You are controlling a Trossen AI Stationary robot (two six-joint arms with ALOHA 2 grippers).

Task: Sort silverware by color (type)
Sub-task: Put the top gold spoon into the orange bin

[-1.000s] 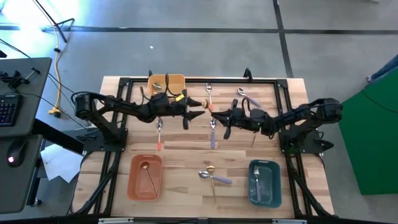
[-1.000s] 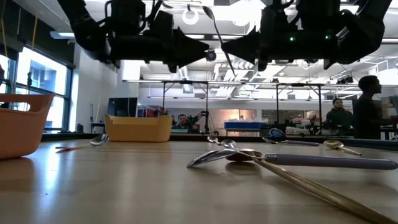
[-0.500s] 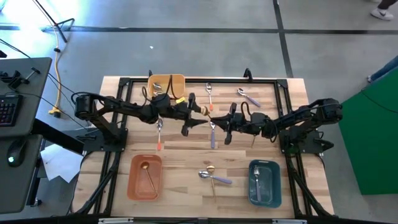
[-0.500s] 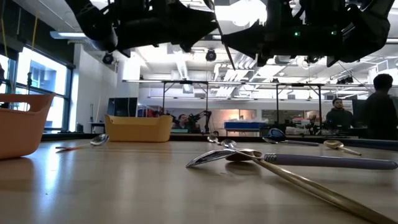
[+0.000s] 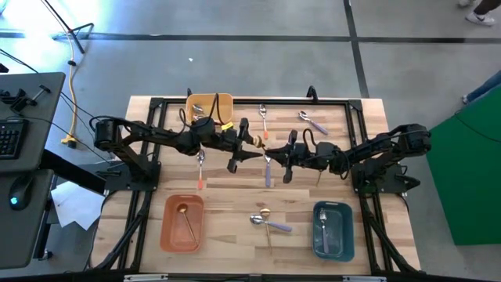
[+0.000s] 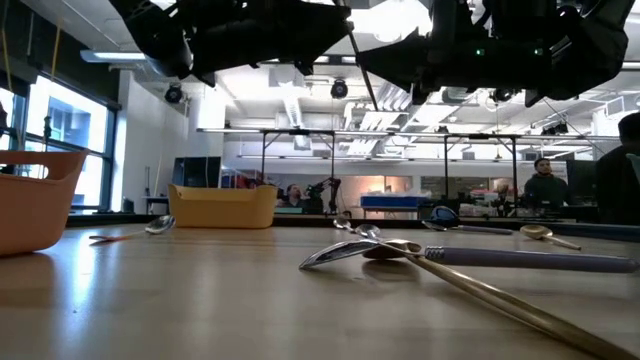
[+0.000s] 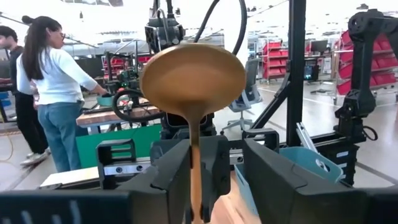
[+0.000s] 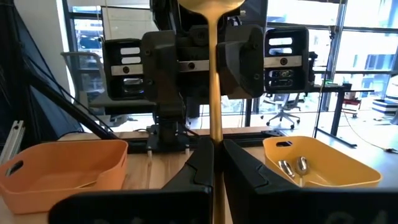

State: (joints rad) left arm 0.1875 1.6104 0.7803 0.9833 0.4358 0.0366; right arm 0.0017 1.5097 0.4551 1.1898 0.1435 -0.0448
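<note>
A: Where is the gold spoon (image 5: 261,147)?

B: In the air above the middle of the bench (image 5: 149,205), between the two claws. The right claw (image 5: 275,153) pinches its handle; in the right wrist view the fingers (image 8: 198,163) are closed tight on the stem. The bowl end sits at the left claw (image 5: 249,143), whose fingers (image 7: 176,168) stand apart on either side of the stem, not clamped.

A: And the rest of the silverware?

B: Two silver spoons (image 8: 292,166) lie in the yellow bin (image 5: 210,103) beyond the held spoon. One gold spoon is in the orange bin (image 5: 183,223), one spoon in the teal bin (image 5: 332,229). A gold spoon crossed with a purple-handled spoon (image 6: 520,259) lies between those two bins.
</note>
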